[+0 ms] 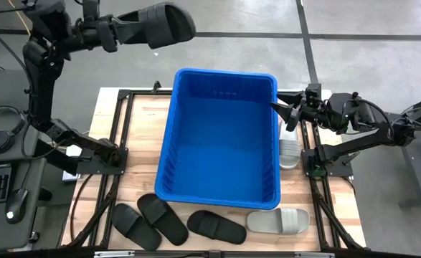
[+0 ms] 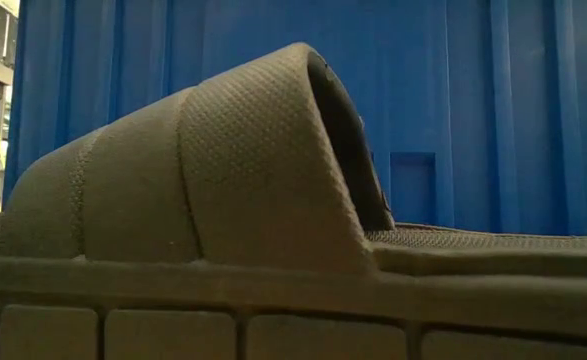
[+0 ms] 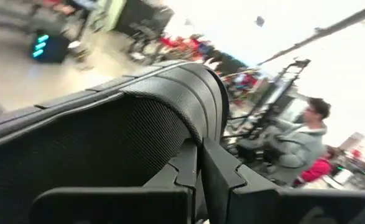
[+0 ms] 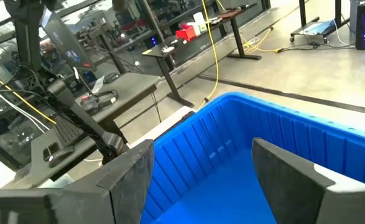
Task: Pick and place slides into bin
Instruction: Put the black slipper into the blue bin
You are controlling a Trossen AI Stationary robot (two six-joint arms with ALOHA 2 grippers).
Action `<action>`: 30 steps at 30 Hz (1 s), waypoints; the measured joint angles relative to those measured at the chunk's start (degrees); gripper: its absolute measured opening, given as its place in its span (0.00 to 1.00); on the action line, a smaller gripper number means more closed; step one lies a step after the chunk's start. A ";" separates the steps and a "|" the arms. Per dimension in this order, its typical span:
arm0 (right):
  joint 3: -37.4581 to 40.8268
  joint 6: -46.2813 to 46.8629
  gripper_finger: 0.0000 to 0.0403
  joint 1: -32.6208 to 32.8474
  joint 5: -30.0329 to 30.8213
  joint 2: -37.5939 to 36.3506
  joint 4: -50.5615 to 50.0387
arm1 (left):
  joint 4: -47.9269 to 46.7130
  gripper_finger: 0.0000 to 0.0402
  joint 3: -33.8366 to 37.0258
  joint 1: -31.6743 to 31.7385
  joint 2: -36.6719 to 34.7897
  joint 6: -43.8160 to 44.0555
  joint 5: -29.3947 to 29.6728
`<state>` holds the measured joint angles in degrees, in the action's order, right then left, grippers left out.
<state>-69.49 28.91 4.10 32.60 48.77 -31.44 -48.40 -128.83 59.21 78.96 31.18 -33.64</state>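
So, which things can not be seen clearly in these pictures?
- Low view: a black slide fills the frame and hides the table.
- High view: the white slide is partly hidden by the bin.
- Left wrist view: the held black slide blocks the table.

The wooden table [image 1: 144, 118] carries the blue bin [image 1: 219, 196] and slides [image 1: 216, 226].

One blue bin [image 1: 217, 136] stands on the tabletop [image 1: 142, 122], and six slides show in all — four black, two light grey. Three black slides [image 1: 173, 222] lie in a row along the bin's near wall with one grey slide [image 1: 278, 220] at the end of that row; the other grey slide [image 1: 287, 147] lies beside the bin's right wall. The fourth black slide [image 1: 156, 25] is up off the tabletop — one person [image 3: 300, 146] shows in the room behind.
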 joint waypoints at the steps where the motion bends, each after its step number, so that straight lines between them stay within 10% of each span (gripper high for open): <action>1: 0.00 -0.02 0.65 0.02 0.00 0.00 0.10 | 1.33 0.00 0.00 -1.04 0.04 0.63 -0.01; 30: -0.20 -1.97 0.65 0.02 3.39 -6.18 1.25 | 2.94 0.00 0.00 -28.05 16.89 2.38 16.76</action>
<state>-69.69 26.94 4.12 35.99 42.60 -30.20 -45.46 -128.84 31.16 95.85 33.57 -16.88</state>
